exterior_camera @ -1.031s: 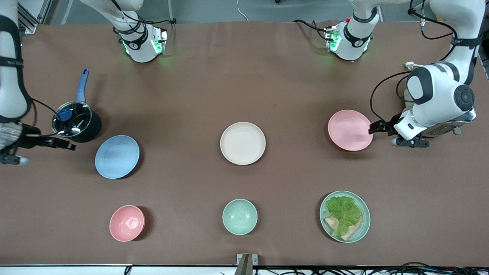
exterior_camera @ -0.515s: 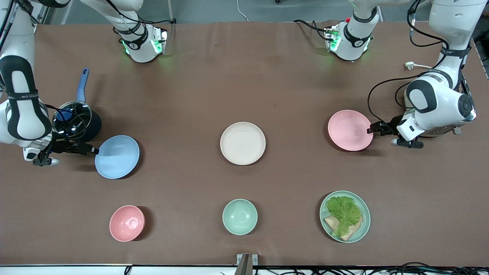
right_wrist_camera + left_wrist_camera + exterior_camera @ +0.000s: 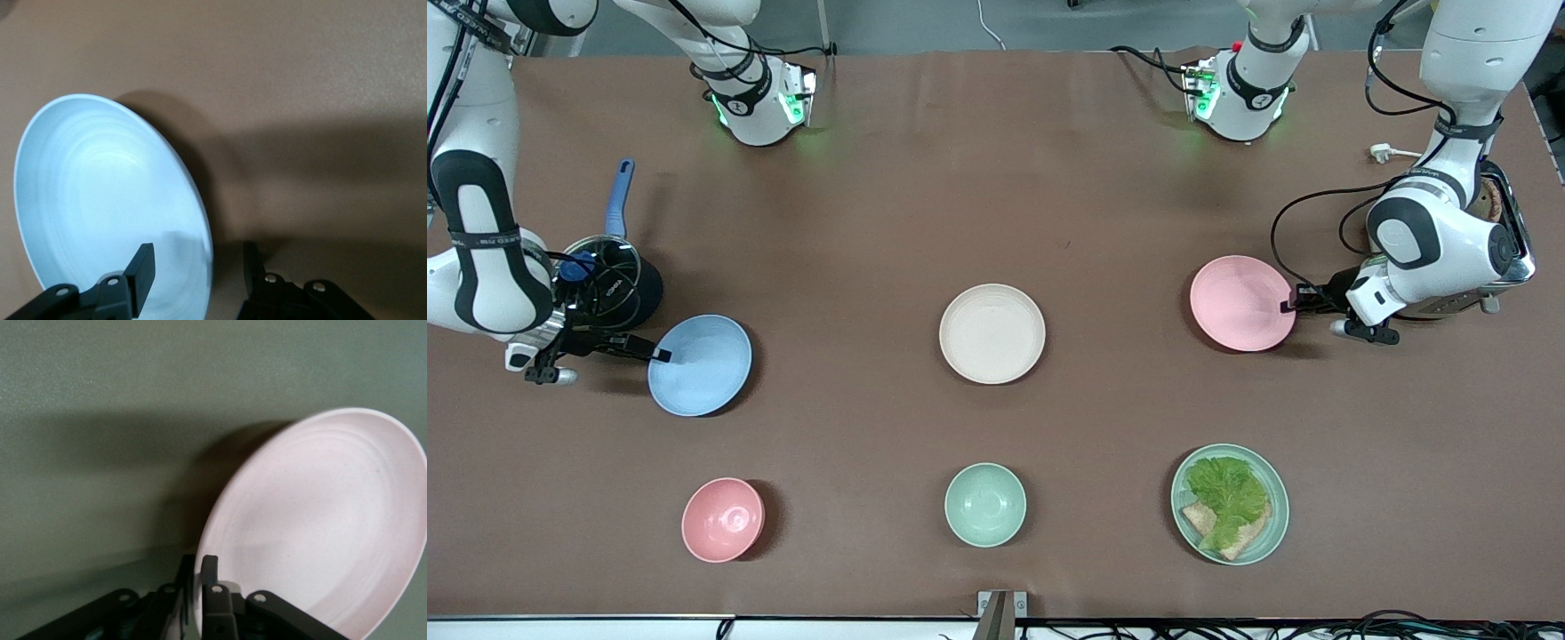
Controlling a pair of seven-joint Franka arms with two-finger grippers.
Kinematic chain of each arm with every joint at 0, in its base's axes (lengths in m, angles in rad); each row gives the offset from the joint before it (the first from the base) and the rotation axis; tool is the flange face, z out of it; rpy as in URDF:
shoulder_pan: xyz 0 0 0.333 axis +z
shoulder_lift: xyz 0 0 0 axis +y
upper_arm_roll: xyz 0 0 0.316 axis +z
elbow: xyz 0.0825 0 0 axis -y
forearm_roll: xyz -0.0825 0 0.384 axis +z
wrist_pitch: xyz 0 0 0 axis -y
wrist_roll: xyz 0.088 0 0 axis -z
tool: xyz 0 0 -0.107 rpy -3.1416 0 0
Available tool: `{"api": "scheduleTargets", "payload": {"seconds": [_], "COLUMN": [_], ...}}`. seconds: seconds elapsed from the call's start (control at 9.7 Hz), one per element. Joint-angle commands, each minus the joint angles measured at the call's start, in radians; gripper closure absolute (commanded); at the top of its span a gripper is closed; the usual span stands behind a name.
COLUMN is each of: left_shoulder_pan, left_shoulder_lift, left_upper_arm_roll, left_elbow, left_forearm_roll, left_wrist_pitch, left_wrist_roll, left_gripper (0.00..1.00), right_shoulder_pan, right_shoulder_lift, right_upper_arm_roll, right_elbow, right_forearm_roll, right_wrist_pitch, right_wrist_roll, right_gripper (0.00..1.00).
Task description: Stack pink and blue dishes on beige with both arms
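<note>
The beige plate lies mid-table. Toward the left arm's end lies the pink plate. My left gripper is shut on its rim, one finger inside the plate and one outside. Toward the right arm's end lies the blue plate. My right gripper is open and straddles that plate's rim, one finger over the plate's inside and one outside it.
A dark pot with a glass lid and blue handle stands close by the right gripper. A pink bowl, a mint bowl and a green plate with lettuce sit nearer the camera. A toaster stands under the left arm.
The right gripper has moved in from the table's end until its fingers straddle the blue plate's rim. The left gripper has crept onto the pink plate's rim and closed.
</note>
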Motion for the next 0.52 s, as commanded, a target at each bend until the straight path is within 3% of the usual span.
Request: {"api": "scheduleTargets", "payload": {"seconds": [0.0,0.1,0.31,0.41], "left_shoulder_pan": [0.0,-0.005,-0.002,-0.003], "left_shoulder_lift": [-0.022,-0.071,-0.142,-0.154], "left_upper_arm_roll": [0.002,-0.004,-0.059,-0.138], "left_elbow": [-0.004,-0.002,0.027,0.044], "left_forearm_roll": [-0.024,-0.022,-0.025,-0.027], "left_wrist_pitch": [0.014,-0.002,-0.063,-0.071], "left_wrist_roll": [0.022,0.011,-0.008,-0.122], "left_gripper": [1.0,1.0,1.0,1.0], "right_shoulder_pan": [-0.003,-0.005,-0.003,0.006], "right_shoulder_lift": [-0.003,0.0,-0.003,-0.011], "right_upper_arm_roll": [0.001,0.001,-0.002,-0.012], "right_elbow": [-0.024,-0.021,-0.01,0.003], "right_forearm_roll": [0.046,0.047,0.047,0.043], "right_wrist_pitch": [0.013,0.006,0.001,-0.022], "right_wrist_roll": [-0.025,-0.017,0.013,0.056], "right_gripper": [0.71,0.93,0.99,0.99]}}
